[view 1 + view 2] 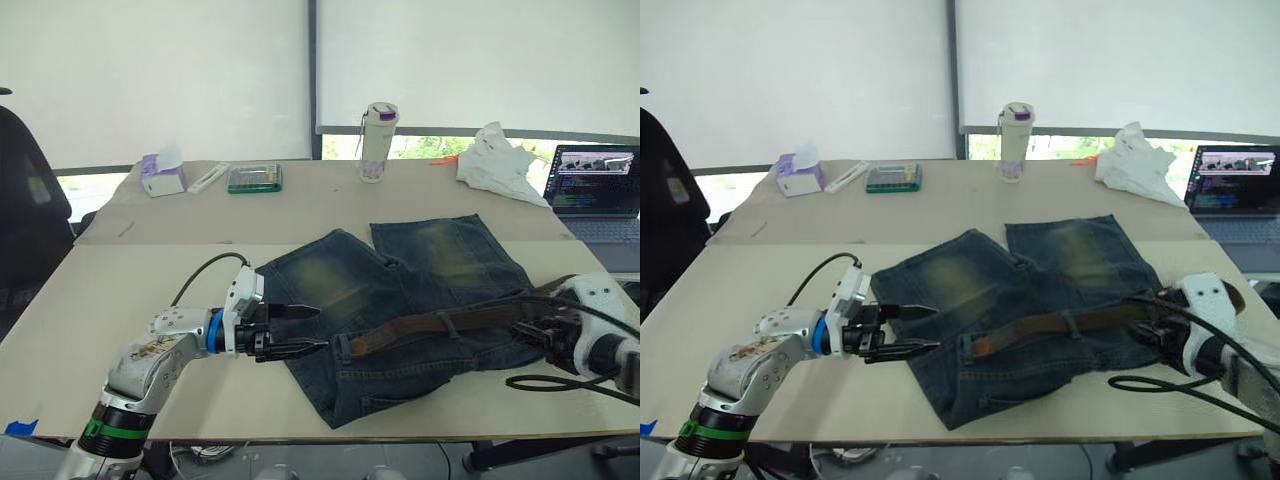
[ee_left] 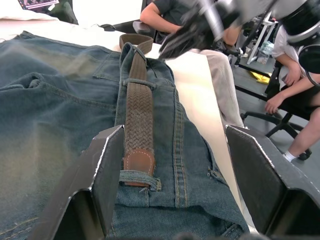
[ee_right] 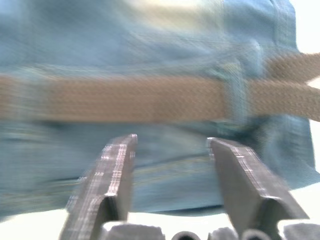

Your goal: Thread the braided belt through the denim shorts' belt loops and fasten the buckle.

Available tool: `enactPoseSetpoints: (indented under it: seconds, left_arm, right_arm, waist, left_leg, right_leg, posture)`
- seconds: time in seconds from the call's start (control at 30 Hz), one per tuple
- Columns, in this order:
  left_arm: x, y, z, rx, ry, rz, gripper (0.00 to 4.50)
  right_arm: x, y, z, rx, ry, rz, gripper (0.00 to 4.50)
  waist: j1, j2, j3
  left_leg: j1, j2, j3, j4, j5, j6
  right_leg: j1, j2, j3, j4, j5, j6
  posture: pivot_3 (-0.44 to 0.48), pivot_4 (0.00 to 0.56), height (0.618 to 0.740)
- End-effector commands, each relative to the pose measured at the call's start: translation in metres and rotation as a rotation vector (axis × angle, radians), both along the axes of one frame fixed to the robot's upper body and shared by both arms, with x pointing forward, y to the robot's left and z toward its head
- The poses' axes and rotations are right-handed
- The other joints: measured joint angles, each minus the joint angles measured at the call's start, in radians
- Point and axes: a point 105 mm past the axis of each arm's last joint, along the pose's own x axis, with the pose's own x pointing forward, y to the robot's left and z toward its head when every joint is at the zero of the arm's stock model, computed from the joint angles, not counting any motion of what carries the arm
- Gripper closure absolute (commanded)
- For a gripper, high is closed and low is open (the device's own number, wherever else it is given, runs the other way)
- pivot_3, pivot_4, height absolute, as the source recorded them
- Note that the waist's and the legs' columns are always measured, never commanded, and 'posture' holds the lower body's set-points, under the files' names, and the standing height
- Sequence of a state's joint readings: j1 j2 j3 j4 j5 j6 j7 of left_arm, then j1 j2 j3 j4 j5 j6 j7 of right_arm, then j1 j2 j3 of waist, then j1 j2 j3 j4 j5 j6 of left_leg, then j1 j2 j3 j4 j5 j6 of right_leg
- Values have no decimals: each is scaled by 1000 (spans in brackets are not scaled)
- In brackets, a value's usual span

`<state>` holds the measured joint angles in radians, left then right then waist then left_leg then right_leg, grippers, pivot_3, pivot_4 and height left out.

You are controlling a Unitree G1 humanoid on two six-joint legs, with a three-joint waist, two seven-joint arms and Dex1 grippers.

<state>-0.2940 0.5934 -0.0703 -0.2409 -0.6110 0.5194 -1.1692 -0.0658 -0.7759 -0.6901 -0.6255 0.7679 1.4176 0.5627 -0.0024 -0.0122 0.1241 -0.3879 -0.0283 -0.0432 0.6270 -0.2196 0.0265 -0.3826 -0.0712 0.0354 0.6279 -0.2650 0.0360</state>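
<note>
Beige table [image 1: 120,300], left hand [image 1: 312,330] apart beside denim shorts [image 1: 400,300], right hand [image 3: 170,150] apart over braided belt [image 1: 440,325]

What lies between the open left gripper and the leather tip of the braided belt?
Only denim shorts fabric: in the left wrist view, the belt's leather tip sits just ahead of the left gripper, tucked under a belt loop.

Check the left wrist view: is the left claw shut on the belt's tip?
No, the left claw stands open, its fingers either side of the belt tip without touching it.
</note>
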Motion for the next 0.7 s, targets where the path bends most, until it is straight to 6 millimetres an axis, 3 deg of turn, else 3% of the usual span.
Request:
enactPoseSetpoints:
  seconds: [0.03,0.2,0.43,0.7]
  left_arm:
    - [-4,4,-1,16,-12,-28,1097]
    - [-6,13,-15,54,20,-32,1097]
    - [-7,28,-30,96,54,13,1097]
    - [1,58,-44,109,134,195,1097]
  right_arm:
    - [-22,48,10,76,-23,204,1666]
    - [-31,103,-31,169,70,260,1666]
    - [4,110,-53,277,108,16,1666]
    - [17,116,-60,313,144,-20,1666]
  waist:
    - [-1,-2,0]
    - [0,-4,0]
    - [-4,-2,1]
    - [-12,0,1]
  left_leg:
    - [0,0,0,0,0,0]
    - [0,2,0,-1,0,0]
    - [-1,0,1,0,0,0]
    - [0,0,0,-2,0,0]
  right_leg:
    - [0,1,-1,0,0,0]
    - [-1,1,0,-1,0,0]
    - [-4,-4,2,1,0,0]
    - [-5,-4,2,1,0,0]
  posture:
    - [0,150,740]
    - [0,150,740]
    - [0,150,740]
    - [0,150,740]
